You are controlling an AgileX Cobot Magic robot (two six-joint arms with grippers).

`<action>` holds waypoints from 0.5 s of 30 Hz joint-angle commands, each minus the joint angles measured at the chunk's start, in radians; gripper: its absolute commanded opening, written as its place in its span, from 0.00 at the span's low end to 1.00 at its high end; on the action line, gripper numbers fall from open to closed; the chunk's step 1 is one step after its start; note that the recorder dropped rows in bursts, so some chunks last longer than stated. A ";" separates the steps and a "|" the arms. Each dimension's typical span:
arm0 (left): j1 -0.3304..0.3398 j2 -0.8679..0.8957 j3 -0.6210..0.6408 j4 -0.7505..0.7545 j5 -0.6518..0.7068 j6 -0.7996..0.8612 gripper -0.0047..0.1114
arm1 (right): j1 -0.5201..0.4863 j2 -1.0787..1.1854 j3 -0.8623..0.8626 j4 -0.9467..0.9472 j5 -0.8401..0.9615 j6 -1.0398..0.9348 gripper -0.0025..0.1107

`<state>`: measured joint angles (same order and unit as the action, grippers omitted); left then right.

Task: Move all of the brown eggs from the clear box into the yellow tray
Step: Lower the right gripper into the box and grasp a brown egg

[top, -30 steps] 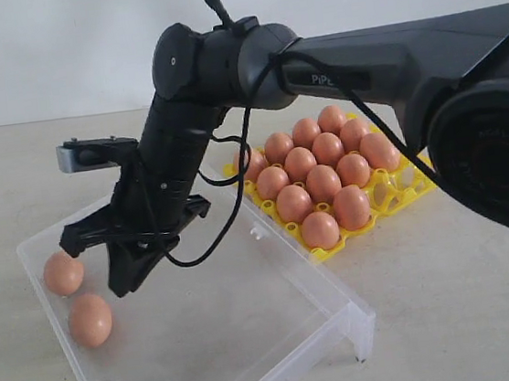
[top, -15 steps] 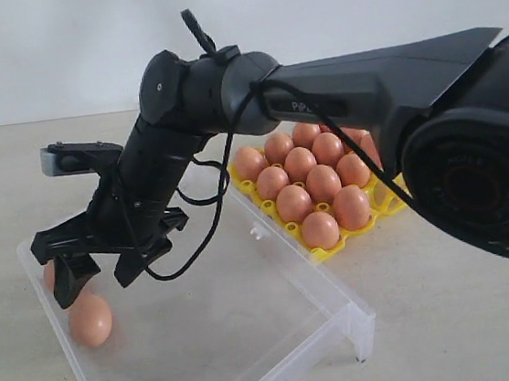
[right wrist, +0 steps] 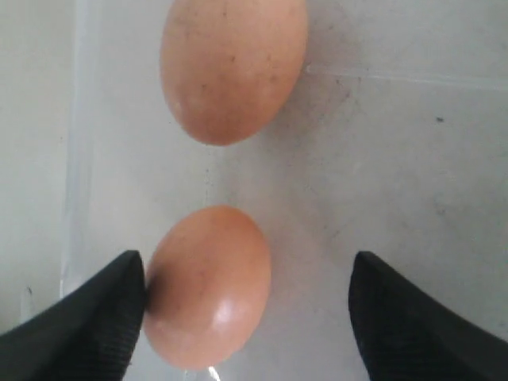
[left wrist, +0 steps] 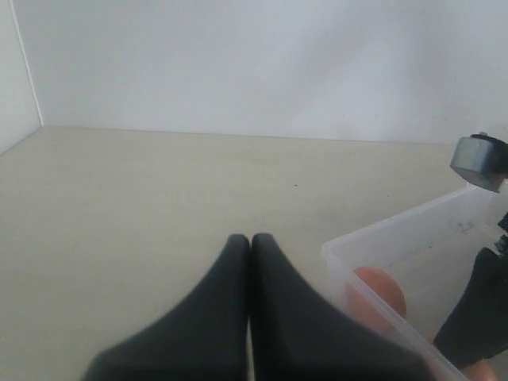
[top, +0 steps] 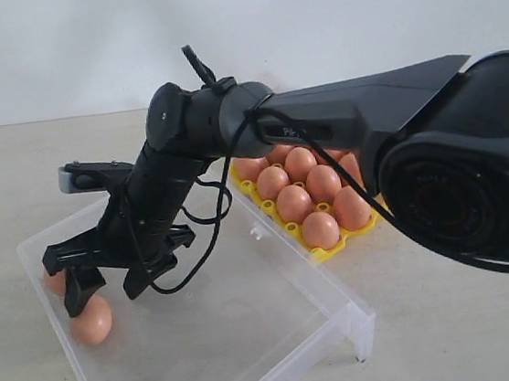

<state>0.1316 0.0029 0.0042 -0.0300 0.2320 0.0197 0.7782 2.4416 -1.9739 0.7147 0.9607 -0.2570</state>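
Down at the left end of the clear box (top: 251,324) with the right gripper (top: 108,294), jaws spread wide and grasping nothing, astride one brown egg (right wrist: 208,286) with one finger (right wrist: 95,317) against its side, a second egg (right wrist: 232,67) just beyond, apart. Beside the box, a yellow tray (top: 324,255) holding many more eggs (top: 319,229). Outside the box, over bare table (left wrist: 119,198), the left gripper (left wrist: 251,238) clenched on nothing.

Two brown eggs (top: 92,321) lie in the clear box (top: 251,324); others sit in the yellow tray (top: 321,255).
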 commanded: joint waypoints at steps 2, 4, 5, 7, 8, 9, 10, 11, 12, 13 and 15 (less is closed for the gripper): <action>-0.003 -0.003 -0.004 -0.005 0.000 0.001 0.00 | 0.000 0.030 -0.004 -0.010 -0.025 0.007 0.63; -0.003 -0.003 -0.004 -0.005 0.000 0.001 0.00 | 0.000 0.035 -0.004 -0.010 -0.020 0.013 0.63; -0.003 -0.003 -0.004 -0.005 0.000 0.001 0.00 | 0.000 0.037 -0.004 -0.010 -0.009 0.013 0.63; -0.003 -0.003 -0.004 -0.005 0.000 0.001 0.00 | 0.000 0.037 -0.004 -0.008 0.013 0.010 0.63; -0.003 -0.003 -0.004 -0.005 0.000 0.001 0.00 | 0.000 0.037 -0.004 -0.006 0.029 0.005 0.63; -0.003 -0.003 -0.004 -0.005 0.000 0.001 0.00 | 0.000 0.037 -0.004 -0.004 0.047 0.001 0.63; -0.003 -0.003 -0.004 -0.005 0.000 0.001 0.00 | 0.000 0.037 -0.004 -0.004 0.062 -0.006 0.63; -0.003 -0.003 -0.004 -0.005 0.000 0.001 0.00 | 0.000 0.037 -0.004 -0.004 0.080 -0.008 0.63; -0.003 -0.003 -0.004 -0.005 0.000 0.001 0.00 | 0.000 0.037 -0.004 -0.006 0.100 -0.008 0.63; -0.003 -0.003 -0.004 -0.005 0.000 0.001 0.00 | 0.000 0.037 -0.004 -0.012 0.113 -0.008 0.63; -0.003 -0.003 -0.004 -0.005 0.000 0.001 0.00 | 0.000 0.037 -0.004 -0.020 0.122 -0.008 0.63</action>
<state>0.1316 0.0029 0.0042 -0.0300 0.2320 0.0197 0.7782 2.4552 -1.9819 0.7419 1.0427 -0.2537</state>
